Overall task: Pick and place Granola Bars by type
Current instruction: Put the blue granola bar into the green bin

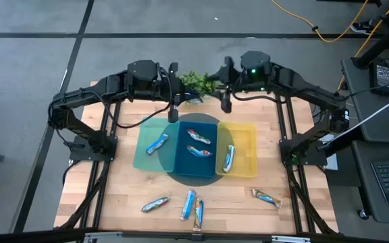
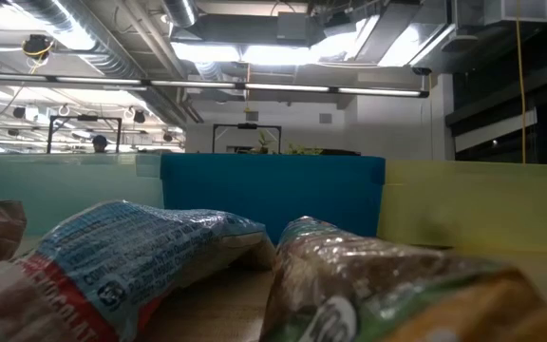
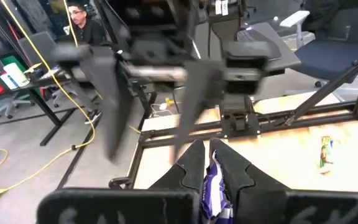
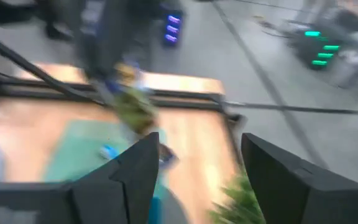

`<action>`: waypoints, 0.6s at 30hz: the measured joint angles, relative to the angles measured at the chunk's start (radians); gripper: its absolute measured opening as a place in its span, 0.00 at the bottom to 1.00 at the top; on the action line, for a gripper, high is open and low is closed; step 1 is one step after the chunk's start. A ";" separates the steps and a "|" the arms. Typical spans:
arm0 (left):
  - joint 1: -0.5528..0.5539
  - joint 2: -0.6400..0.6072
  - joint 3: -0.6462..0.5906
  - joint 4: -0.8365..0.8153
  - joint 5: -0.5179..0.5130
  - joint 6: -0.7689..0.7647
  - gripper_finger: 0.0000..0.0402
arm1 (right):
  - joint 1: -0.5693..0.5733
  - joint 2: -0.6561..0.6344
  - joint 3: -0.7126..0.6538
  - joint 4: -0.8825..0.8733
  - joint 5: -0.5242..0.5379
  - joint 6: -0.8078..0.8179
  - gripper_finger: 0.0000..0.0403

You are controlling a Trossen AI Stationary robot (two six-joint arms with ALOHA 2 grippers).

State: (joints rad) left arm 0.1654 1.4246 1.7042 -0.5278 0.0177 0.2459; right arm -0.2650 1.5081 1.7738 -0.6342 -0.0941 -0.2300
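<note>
My left gripper [image 1: 173, 115] hangs over the far edge of the bins, shut on a bar with a purple-blue wrapper [image 3: 215, 186]. My right gripper [image 1: 225, 104] [image 4: 194, 168] is open and holds nothing, above the table's far middle. Granola bars lie in the bins: one in the green bin [image 1: 157, 143], two in the blue bin [image 1: 198, 137], one in the yellow bin [image 1: 229, 158]. Several more lie flat on the wood near the near edge [image 1: 155, 204] [image 1: 188, 204] [image 1: 267, 197]. The low view shows two of these up close [image 2: 131, 256] [image 2: 378, 285] and no gripper. My left gripper pinches a purple-blue wrapped bar [image 3: 214, 177] between its two fingers [image 3: 188, 171]. The bar is lifted clear of the table. Only a strip of wrapper shows between the fingers, so which part of the bar they have cannot be told.
The green bin [image 1: 142, 152], blue bin [image 1: 181, 162] and yellow bin [image 1: 248, 152] stand side by side at mid table on a dark round mat. A small green plant [image 1: 198, 81] sits at the far edge between the grippers. A person [image 3: 79, 18] sits beyond the table.
</note>
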 joint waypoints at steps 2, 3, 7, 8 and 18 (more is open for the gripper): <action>0.000 0.000 0.000 -0.002 0.000 0.001 0.02 | 0.000 -0.001 0.043 -0.063 0.081 -0.030 0.58; 0.000 0.000 0.000 -0.003 0.000 0.001 0.01 | 0.000 -0.001 0.063 -0.094 0.115 -0.038 0.59; 0.000 0.000 0.000 -0.028 0.000 0.000 0.01 | 0.000 -0.001 0.136 -0.209 0.211 -0.039 0.59; 0.000 0.000 0.000 -0.041 0.000 0.000 0.01 | 0.000 -0.001 0.148 -0.240 0.229 -0.037 0.58; -0.009 -0.006 0.000 -0.250 -0.082 -0.019 0.01 | 0.000 -0.002 0.139 -0.499 0.314 0.050 0.53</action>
State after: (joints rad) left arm 0.1561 1.4184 1.7042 -0.7783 -0.0642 0.2271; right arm -0.2653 1.5060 1.9125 -1.1330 0.2199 -0.1802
